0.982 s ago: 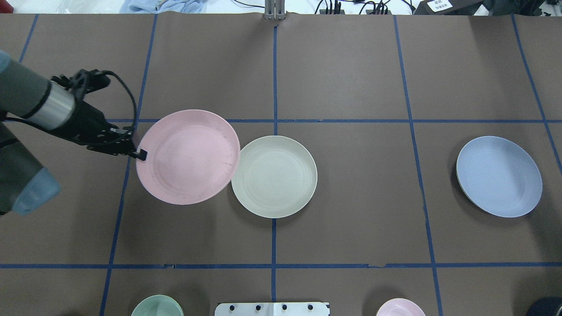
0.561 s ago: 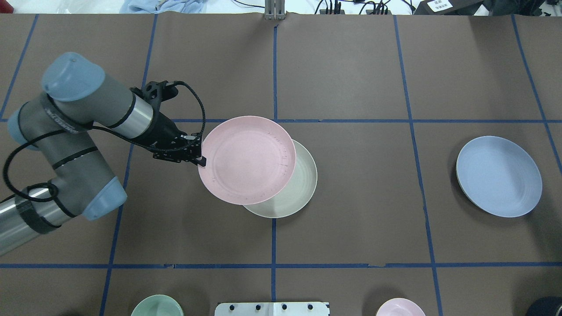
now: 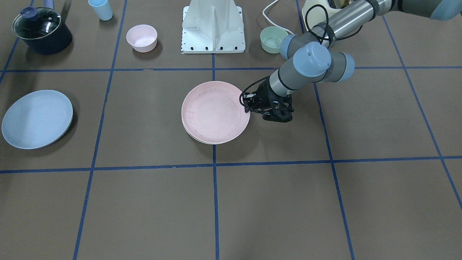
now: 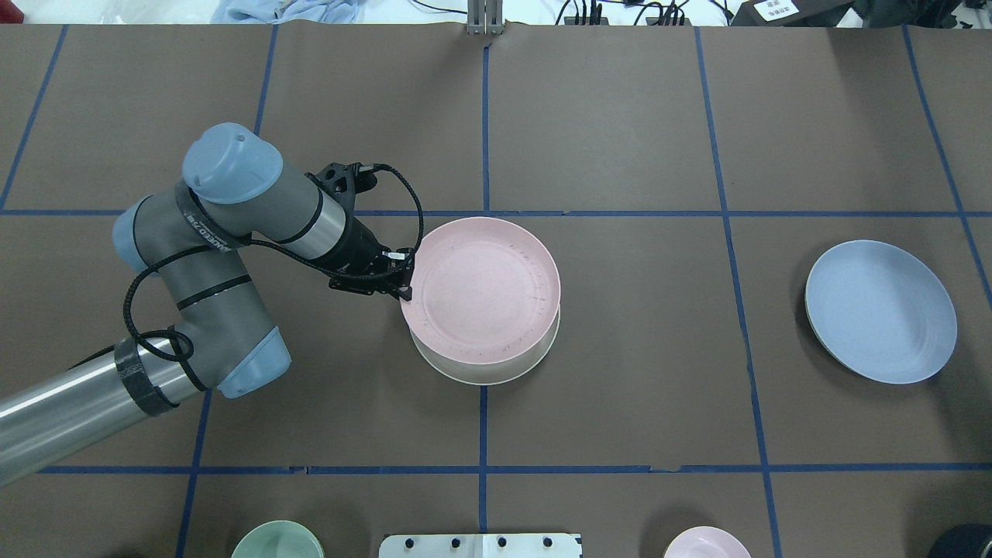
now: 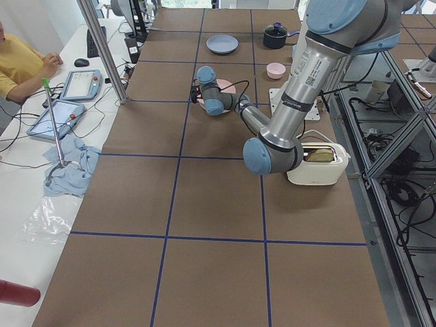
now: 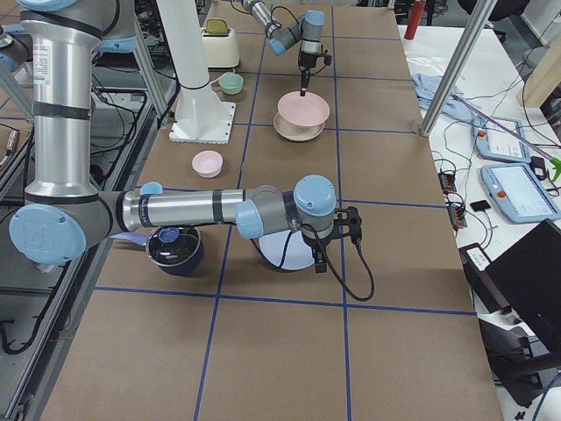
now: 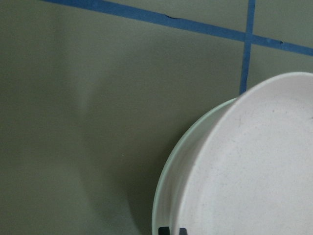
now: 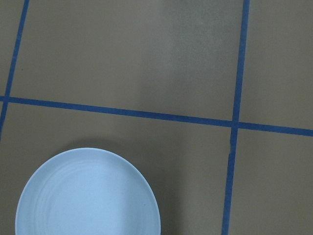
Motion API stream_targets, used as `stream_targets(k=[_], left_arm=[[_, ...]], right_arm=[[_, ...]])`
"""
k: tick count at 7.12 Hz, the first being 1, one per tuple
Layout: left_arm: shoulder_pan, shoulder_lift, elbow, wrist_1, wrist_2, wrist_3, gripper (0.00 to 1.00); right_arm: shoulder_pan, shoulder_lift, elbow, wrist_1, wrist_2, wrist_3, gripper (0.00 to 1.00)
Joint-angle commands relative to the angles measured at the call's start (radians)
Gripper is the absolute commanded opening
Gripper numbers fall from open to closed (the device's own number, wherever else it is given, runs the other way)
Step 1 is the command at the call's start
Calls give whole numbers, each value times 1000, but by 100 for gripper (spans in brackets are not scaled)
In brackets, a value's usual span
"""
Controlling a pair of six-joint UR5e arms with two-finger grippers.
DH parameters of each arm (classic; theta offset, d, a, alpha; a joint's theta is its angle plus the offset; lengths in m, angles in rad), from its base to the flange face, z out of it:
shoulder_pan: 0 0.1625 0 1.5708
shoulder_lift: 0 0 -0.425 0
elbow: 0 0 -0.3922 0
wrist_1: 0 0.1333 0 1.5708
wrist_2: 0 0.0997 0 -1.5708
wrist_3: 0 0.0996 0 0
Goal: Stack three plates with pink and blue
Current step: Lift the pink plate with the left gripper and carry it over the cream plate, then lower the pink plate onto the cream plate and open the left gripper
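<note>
Across it comes: the pink plate (image 4: 484, 291) has travelled from beside the cream plate (image 4: 484, 376) to right over it, and your left arm has swung in with it. Both plates now sit at the middle of the table, well away from every edge. From the right-end view the pink one looks to be hovering just clear of the cream one, not yet down on it.

Your left gripper (image 4: 404, 290) is pinching the pink plate's rim on the side toward the table's left edge.

The blue plate (image 4: 880, 311) lies flat near the right edge. The right gripper (image 6: 320, 260) hangs close by it, but I cannot tell whether its fingers are spread or together.

My read on handling: thin matte plastic, so light, stiff and hardly breakable. A one-sided rim pinch lets the far side droop, though, so lower it level. The raised rim is your only real purchase, for the blue plate too.
</note>
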Motion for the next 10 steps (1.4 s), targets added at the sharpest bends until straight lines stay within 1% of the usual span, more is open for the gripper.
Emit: stream_targets(k=[1, 5, 6, 7, 8, 9, 10], left_arm=[[24, -15, 12, 0, 7, 0, 0], [24, 0, 4, 1, 7, -2, 0], [24, -2, 5, 1, 6, -2, 14], [25, -2, 5, -2, 7, 3, 49], [24, -2, 4, -6, 7, 3, 62], [21, -2, -13, -5, 6, -2, 66], [-7, 11, -40, -3, 0, 0, 66]], right_arm=[[-1, -2, -1, 1, 3, 1, 100], [-1, -2, -5, -1, 1, 2, 100], [-1, -2, -5, 1, 1, 2, 100], [-1, -2, -5, -1, 1, 1, 100], [-1, -2, -8, -4, 3, -2, 100], [-10, -2, -11, -1, 4, -2, 100], [-31, -2, -11, -1, 3, 2, 100]])
